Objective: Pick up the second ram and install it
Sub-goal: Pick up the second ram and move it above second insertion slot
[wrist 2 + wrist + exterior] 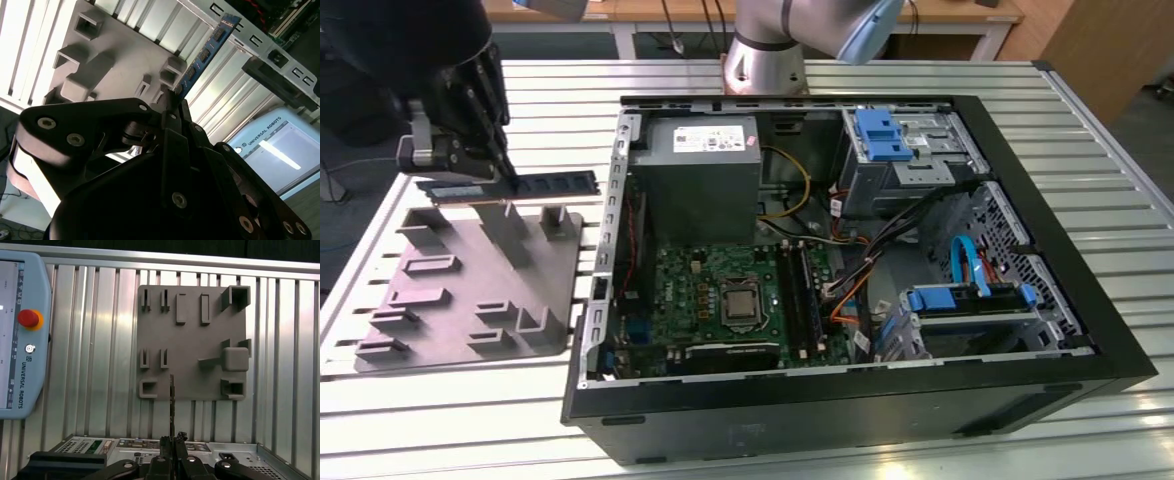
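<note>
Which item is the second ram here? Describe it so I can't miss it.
Find the open computer case; beside it, toward the exterior view's left, lies the grey fixture tray. Above the tray's far end the pincer grips the second ram: a thin, dark board with a row of chips, held on edge, unlike the moulded grey posts beneath it.

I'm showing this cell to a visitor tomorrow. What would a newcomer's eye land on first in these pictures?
First, the open computer case, which takes up the exterior view's middle and right, with its green motherboard exposed inside. Next, at the exterior view's upper left, the gripper is shut on the second ram, held at the edge of the grey fixture tray on the slatted table.
</note>
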Controlling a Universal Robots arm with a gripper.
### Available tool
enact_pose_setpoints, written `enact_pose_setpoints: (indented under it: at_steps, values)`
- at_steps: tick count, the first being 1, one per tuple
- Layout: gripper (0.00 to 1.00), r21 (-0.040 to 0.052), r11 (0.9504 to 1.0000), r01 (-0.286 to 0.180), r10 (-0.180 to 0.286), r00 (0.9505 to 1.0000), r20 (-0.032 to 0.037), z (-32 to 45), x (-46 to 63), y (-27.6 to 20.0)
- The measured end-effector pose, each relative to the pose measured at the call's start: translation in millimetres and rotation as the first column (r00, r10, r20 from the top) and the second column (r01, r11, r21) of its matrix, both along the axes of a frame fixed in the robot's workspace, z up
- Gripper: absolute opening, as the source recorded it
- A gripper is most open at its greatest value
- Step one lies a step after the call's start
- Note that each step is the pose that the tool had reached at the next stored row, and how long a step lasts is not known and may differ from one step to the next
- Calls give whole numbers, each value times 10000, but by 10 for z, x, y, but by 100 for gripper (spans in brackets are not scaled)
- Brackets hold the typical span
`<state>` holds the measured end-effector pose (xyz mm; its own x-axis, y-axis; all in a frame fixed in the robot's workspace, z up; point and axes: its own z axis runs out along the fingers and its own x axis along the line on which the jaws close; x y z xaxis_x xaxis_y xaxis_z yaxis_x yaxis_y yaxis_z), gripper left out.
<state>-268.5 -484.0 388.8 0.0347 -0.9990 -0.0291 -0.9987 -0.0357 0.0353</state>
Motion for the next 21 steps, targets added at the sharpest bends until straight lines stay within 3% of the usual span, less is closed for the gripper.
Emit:
enact_pose_setpoints:
  at_steps: [21]
  values:
    - [14,0,10000,1,-1,10000,0,-1,399,4]
